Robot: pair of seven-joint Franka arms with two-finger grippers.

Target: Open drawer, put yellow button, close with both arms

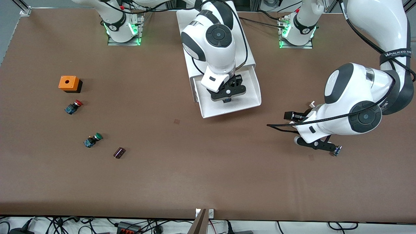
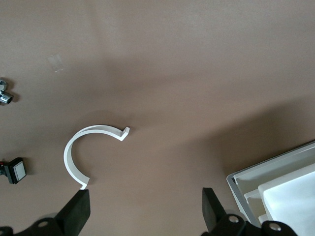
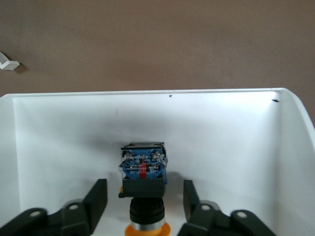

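Note:
The top drawer of the white cabinet is pulled out toward the front camera. The yellow button lies in the drawer, its blue end just showing in the front view. My right gripper is over the drawer and open, in the wrist view with a finger on either side of the button and a gap at each. My left gripper is open and empty high over the table toward the left arm's end, its fingers wide apart in the wrist view.
A white C-shaped piece lies on the table under the left gripper, with a small metal part nearby. Toward the right arm's end are an orange box, a red button, a green button and a small dark part.

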